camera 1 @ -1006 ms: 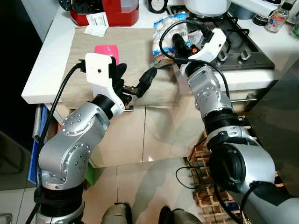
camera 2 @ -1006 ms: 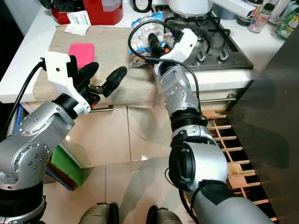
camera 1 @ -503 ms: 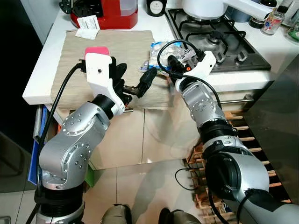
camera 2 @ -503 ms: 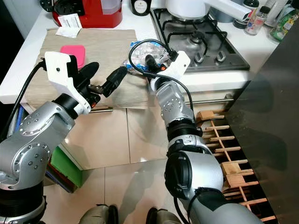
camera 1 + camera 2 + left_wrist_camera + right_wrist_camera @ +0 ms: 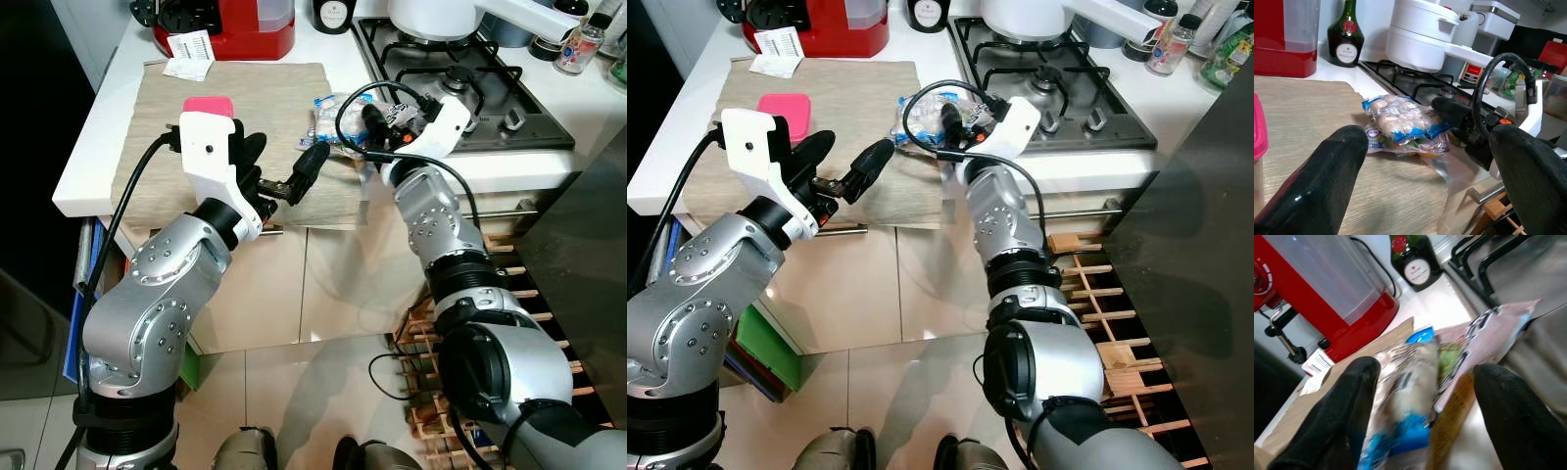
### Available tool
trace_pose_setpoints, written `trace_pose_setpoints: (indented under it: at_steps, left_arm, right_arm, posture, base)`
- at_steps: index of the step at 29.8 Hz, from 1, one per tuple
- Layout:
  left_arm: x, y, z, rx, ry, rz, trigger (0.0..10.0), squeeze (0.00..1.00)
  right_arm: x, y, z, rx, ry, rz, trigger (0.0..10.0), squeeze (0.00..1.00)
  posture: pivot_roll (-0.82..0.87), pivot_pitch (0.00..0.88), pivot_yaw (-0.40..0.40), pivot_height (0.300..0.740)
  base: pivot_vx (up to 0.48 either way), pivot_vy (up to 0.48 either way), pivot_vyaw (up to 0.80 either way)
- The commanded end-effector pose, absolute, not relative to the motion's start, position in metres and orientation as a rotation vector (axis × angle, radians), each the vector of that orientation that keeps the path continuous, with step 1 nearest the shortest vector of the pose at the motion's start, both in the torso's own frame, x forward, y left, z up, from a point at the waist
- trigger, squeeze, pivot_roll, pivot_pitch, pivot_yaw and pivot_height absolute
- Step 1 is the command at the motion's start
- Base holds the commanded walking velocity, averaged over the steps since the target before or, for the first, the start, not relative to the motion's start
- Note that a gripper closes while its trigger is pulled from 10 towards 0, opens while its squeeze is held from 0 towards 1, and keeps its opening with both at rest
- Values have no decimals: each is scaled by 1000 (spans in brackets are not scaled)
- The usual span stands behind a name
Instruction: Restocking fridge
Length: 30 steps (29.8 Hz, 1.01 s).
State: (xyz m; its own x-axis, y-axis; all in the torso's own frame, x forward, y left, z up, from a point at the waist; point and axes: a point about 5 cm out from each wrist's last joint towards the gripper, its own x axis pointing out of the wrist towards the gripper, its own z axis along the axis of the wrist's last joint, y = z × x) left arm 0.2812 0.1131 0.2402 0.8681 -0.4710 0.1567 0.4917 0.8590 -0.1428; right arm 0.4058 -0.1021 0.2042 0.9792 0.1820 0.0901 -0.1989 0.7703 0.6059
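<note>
The food packets, crinkled clear plastic with blue print over pale rounded pieces, lie on the woven beige mat at its edge nearest the gas hob. The right gripper sits at the packets, its glossy black fingers spread apart to either side of the plastic; the blurred wrist view does not settle whether they touch it. The left gripper hovers over the mat's front edge, fingers apart and holding nothing, well short of the packets. A pink-lidded box rests on the mat beside the left wrist. A red glossy appliance, a dark green bottle and a white lidded pot stand along the back of the white counter.
</note>
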Motion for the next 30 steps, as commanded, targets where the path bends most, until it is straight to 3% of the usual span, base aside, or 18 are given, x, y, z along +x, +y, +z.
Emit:
trace_pose_setpoints:
  at_steps: [1,6,25,26,27,28,30]
  left_arm:
    - [282,109,241,-177,-121,-522,10000,0]
    - [282,108,241,-177,-121,-524,10000,0]
    - [282,108,240,-170,-122,-533,10000,0]
    - [282,107,240,-170,-123,-534,10000,0]
    - [282,107,240,-170,-123,-534,10000,0]
    - [282,107,240,-170,-123,-534,10000,0]
    - [282,107,240,-171,-124,-533,10000,0]
  right_arm:
    - [409,-101,215,681,-36,218,10000,0]
    - [412,-98,207,832,75,231,10000,0]
    - [412,-83,199,827,186,302,10000,0]
    - [412,-83,198,835,195,302,7804,0]
    - [412,-83,197,842,203,301,4941,0]
    - [412,-83,197,845,208,299,0,0]
    - [412,-83,196,845,214,303,0,0]
  posture:
    - [84,116,-46,740]
    - [88,112,-48,740]
    - [97,92,-53,740]
    - [97,91,-55,740]
    - [98,90,-55,740]
    - [98,90,-56,740]
    - [98,90,-57,740]
  base:
    - [0,0,0]
    - [0,0,0]
    - [0,0,0]
    - [0,0,0]
    - [0,0,0]
    - [0,0,0]
    - [0,0,0]
